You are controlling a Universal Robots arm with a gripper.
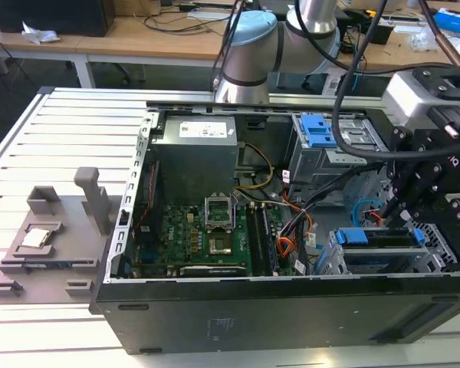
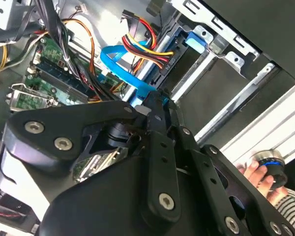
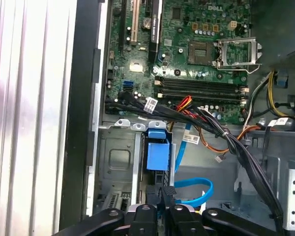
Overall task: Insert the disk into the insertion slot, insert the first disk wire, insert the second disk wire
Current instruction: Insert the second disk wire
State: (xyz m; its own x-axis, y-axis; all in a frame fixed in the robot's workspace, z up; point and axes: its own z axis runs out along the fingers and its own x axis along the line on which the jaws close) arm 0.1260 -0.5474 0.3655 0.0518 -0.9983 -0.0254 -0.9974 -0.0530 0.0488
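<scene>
Disk point(image 1: 379, 239) and hand point(image 1: 399, 218) are found together at the right of the exterior view: the disk, in its blue frame, is already seated in the insertion slot point(image 1: 345, 264) at the lower right corner of the open computer case point(image 1: 215, 322), lying flat with its long axis running left to right in the frame. The hand is placed just behind its right part. In both wrist views the fingertips point(image 3: 162, 192) are drawn narrow, nearly touching, just beside the blue frame's tab; whether a connector is pinched between them cannot be told. A blue flat cable point(image 3: 199, 187) is looped just beside the fingers. Writing on the white label of the power supply point(image 1: 195, 146) cannot be read.
</scene>
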